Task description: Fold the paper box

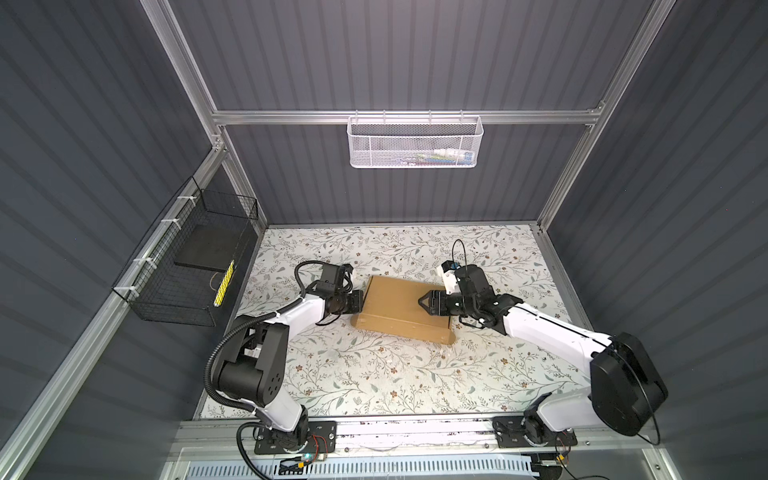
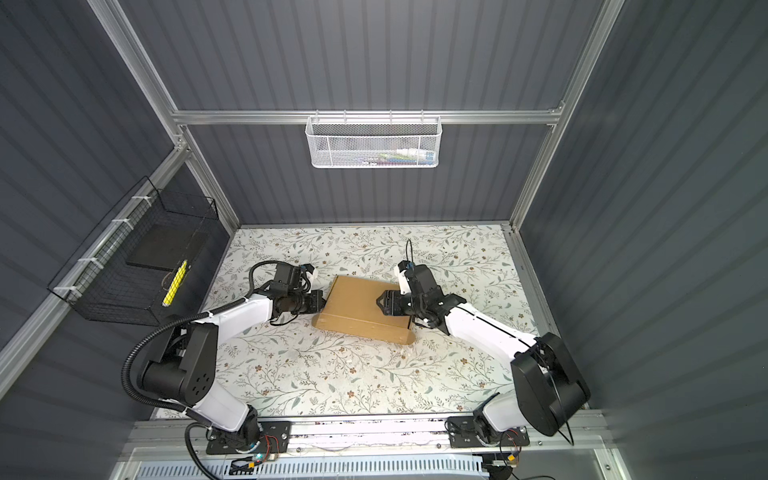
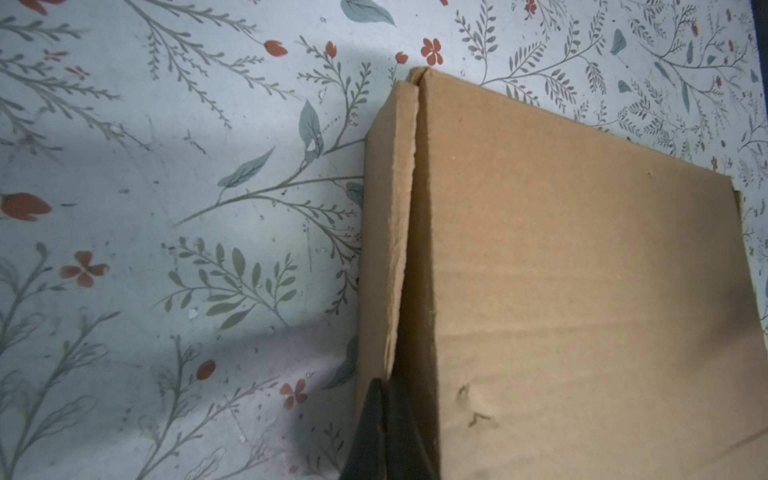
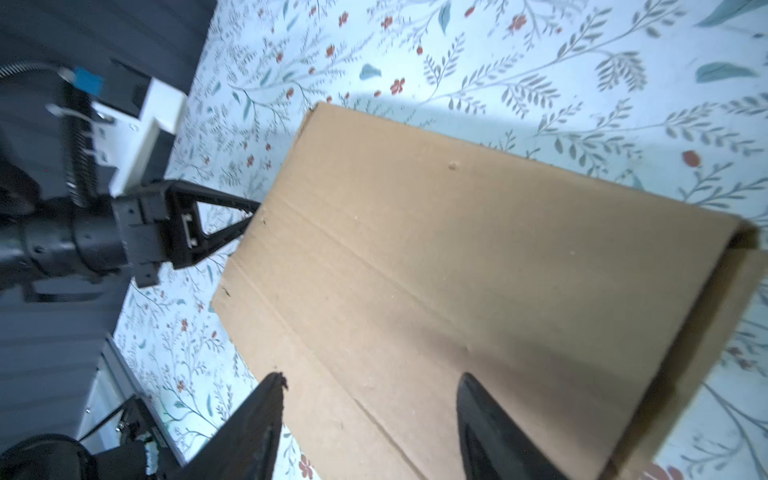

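The paper box (image 1: pixel 399 307) (image 2: pixel 361 305) lies folded shut near the middle of the floral table, a shallow brown cardboard carton with its lid down. My left gripper (image 1: pixel 362 301) (image 2: pixel 323 301) is shut, its tips (image 3: pixel 388 386) pressed at the slit between the box's left side wall and the lid (image 3: pixel 561 270). The same gripper (image 4: pixel 253 208) also shows in the right wrist view, touching that edge. My right gripper (image 1: pixel 422 301) (image 2: pixel 379 301) hovers open over the right part of the lid (image 4: pixel 436 270), with its black fingers (image 4: pixel 274 395) spread wide and nothing between them.
A black wire basket (image 1: pixel 178 270) hangs on the left wall, holding a black flat slab (image 1: pixel 203 249) and a yellow strip. A white mesh basket (image 1: pixel 415 141) hangs on the back rail. The floral table (image 1: pixel 374 374) stretches in front of the box, between the two arm bases.
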